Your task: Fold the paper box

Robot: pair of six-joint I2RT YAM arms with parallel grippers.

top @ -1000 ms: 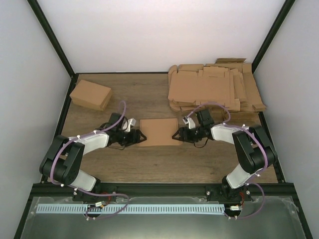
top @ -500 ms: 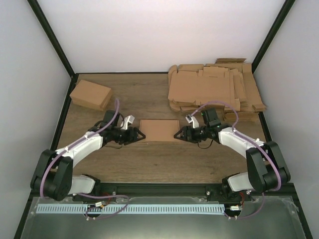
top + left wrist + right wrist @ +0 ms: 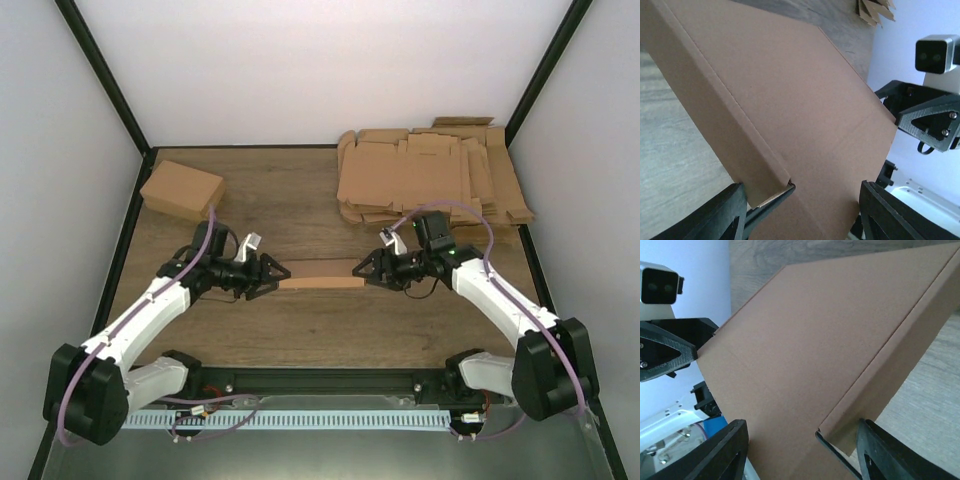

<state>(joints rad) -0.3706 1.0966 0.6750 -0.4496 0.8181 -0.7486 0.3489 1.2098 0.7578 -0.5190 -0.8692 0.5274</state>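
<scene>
A wooden tabletop (image 3: 300, 200) fills a white-walled enclosure with a black frame. From above we see the box (image 3: 322, 283) only as a thin brown strip, edge-on, at the middle between the 2 arms. We cannot tell whether its lower edge touches the wood. Each wrist view crops it, showing 1 broad face and 1 folded side wall, and its inside is hidden. The other box (image 3: 182, 190) sits near the far left corner, closed, so we cannot see any contents. A pile of flat blanks (image 3: 430, 175) lies at the far right, its near edge partly crossed by the right arm's cable. The left fingers (image 3: 725, 215) stand wide, 1 on each side of the box's left end, not closed across its width. A corner of the side wall rests against 1 finger. The right fingers (image 3: 715, 450) are also wide apart at the opposite end.
</scene>
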